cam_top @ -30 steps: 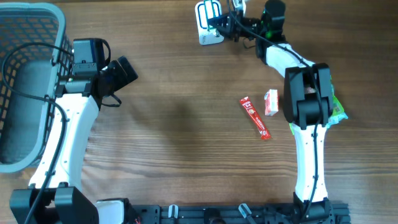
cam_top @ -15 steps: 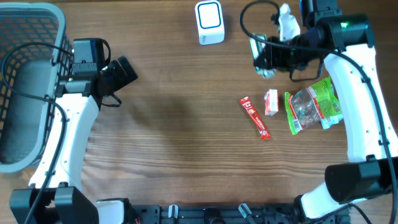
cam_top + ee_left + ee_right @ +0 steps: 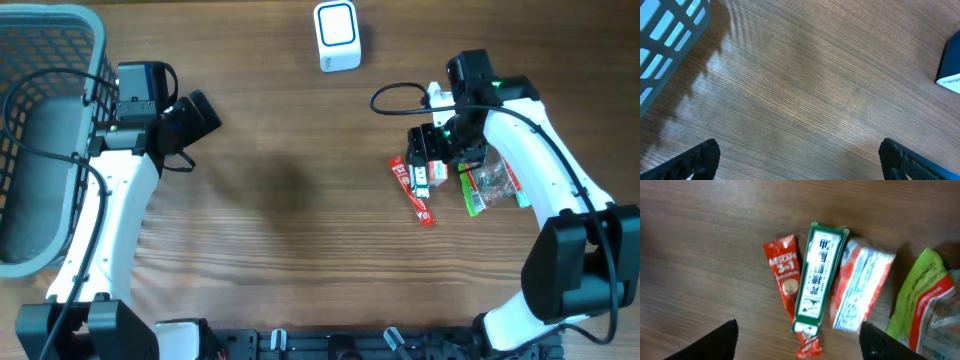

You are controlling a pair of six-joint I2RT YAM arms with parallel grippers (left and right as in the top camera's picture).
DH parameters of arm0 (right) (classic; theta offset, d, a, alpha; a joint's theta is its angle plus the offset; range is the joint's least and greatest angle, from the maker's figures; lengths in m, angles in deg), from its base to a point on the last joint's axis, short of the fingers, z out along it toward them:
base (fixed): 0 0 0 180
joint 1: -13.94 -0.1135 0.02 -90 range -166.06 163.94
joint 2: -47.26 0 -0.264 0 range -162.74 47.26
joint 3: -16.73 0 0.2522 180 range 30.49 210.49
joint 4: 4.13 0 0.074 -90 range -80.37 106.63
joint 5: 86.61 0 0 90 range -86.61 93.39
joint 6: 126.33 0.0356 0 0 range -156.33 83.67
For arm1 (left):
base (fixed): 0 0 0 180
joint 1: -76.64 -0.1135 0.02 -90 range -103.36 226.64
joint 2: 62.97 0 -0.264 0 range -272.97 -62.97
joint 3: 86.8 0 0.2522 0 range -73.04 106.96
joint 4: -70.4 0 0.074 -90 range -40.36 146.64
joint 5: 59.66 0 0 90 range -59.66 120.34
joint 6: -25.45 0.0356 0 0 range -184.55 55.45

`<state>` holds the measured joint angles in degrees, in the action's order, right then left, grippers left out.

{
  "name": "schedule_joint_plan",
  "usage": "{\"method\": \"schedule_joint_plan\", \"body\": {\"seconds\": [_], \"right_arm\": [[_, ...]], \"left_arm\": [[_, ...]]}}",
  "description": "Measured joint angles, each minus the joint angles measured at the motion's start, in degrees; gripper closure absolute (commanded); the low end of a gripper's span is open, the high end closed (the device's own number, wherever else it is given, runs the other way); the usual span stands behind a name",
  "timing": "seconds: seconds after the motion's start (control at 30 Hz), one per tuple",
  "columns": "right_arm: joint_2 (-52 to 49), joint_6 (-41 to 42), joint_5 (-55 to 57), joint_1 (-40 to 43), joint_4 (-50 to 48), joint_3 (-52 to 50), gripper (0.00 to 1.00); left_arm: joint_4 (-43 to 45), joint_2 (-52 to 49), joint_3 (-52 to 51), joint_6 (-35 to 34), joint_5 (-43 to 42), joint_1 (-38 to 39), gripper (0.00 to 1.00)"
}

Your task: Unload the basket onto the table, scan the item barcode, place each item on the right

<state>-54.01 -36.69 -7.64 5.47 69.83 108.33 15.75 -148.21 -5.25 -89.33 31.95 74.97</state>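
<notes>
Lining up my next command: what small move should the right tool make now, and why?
Probably lift the right tool straight up: its jaws stand open, and the green-and-white stick lies loose on the table between the red sachet and the red-and-white pack.

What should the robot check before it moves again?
1. Right gripper open and empty: ok, fingers wide apart above the items.
2. Green box lying flat on the table, not held: ok.
3. Sachet free to pick: not ok, the green box lies over its lower end.
4. Scanner in view, nothing beside it: ok.
5. Left gripper open and empty: ok.
6. Which face of the green box is up: the printed front, the lettering shows.
</notes>
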Motion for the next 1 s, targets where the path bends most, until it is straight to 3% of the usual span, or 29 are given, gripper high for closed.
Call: {"method": "schedule_joint_plan", "body": {"seconds": [0.2, 0.4, 1.0], "right_arm": [[0.0, -0.4, 9.4, 1.2, -9.8, 0.1, 0.00], [0.0, -0.4, 11.6, 1.2, -18.0, 0.1, 0.00], [0.0, -0.4, 11.7, 1.2, -19.0, 0.1, 0.00]], "left_arm": [[0.0, 0.0, 0.0, 0.0, 0.0, 0.0, 0.00], [0.0, 0.0, 0.0, 0.0, 0.0, 0.0, 0.00], [0.0, 0.0, 0.0, 0.0, 0.0, 0.0, 0.00]]}}
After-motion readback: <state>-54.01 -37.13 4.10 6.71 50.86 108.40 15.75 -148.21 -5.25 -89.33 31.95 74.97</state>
